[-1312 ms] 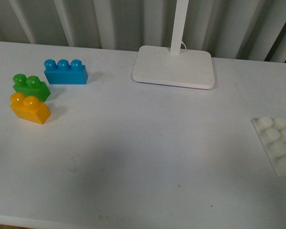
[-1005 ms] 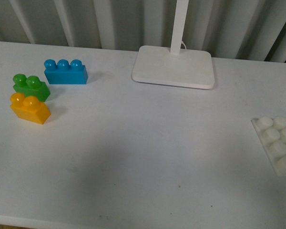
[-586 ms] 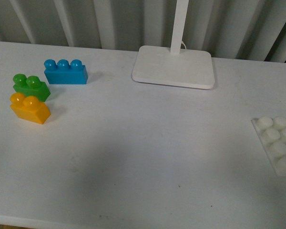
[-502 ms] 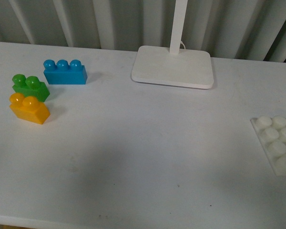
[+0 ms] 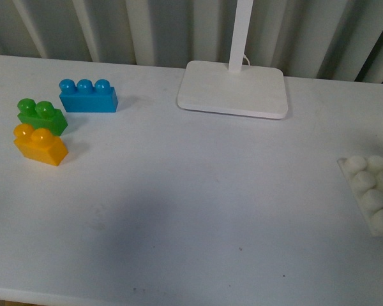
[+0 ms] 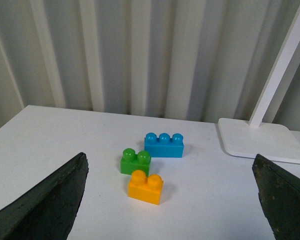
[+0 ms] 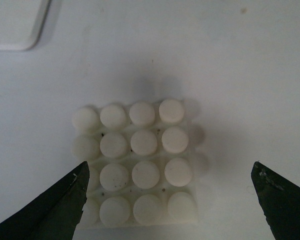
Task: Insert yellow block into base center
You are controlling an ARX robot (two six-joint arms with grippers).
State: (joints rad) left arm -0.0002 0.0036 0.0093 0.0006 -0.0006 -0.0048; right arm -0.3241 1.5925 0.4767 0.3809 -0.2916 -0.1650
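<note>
Although the base point(image 5: 369, 199) is cropped in front view, left fingers point(image 6: 45, 205) and right fingers point(image 7: 50, 205) gape empty.

White table point(image 5: 198, 191), grey ribbed wall point(image 5: 147, 29), white lamp foot point(image 5: 233, 89)

The left gripper point(image 6: 168, 156) has its jaws spread wide, the two dark fingers point(image 6: 47, 202) standing far apart with open space between them, and it points forward and slightly down. The right gripper point(image 7: 170, 164) is likewise spread wide, its dark fingers point(image 7: 52, 210) well apart, pointing down and forward. Both hang clear, gripping nothing.
</note>
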